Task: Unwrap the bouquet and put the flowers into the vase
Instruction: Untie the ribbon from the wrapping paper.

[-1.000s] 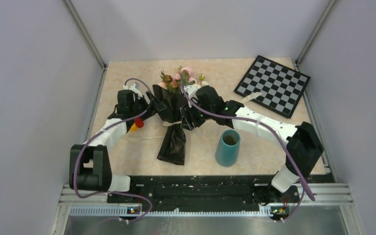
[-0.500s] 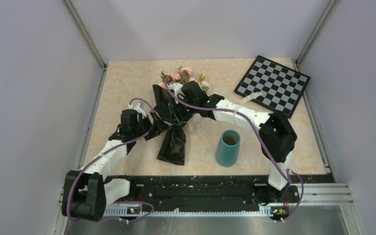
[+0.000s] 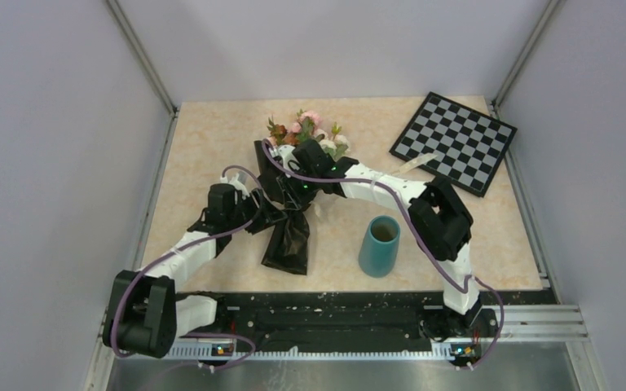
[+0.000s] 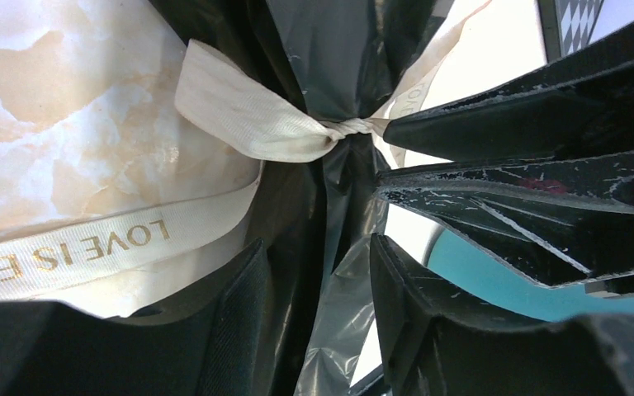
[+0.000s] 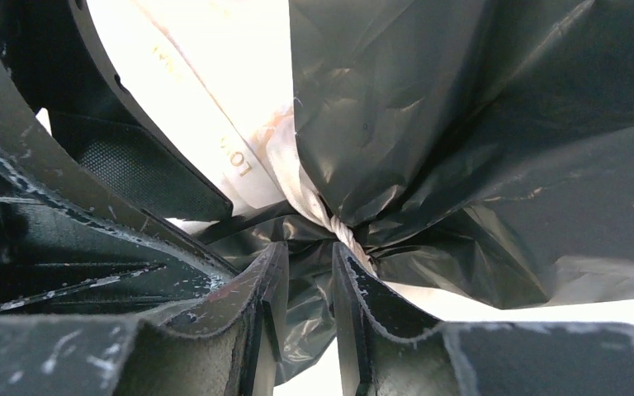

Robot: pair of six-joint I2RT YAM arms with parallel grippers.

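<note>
The left jaws stand apart astride the waist of the bouquet (image 3: pixel 287 240), just beside the knot (image 4: pixel 343 130). It lies mid-counter (image 3: pixel 212 138), long axis near to far, flowers (image 3: pixel 306 126) pointing away (black tail toward the arms). The right jaws meet the same knot from the right, nearly together over a paper fold; whether they grip, I cannot tell. Both arms are equally near.

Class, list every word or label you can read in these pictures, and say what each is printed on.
"LOVE IS ET": gold print on the cream ribbon, cut off at the frame edge.
"LO": same ribbon, right wrist view; the remainder is blurred.
Nothing else is readable.
</note>
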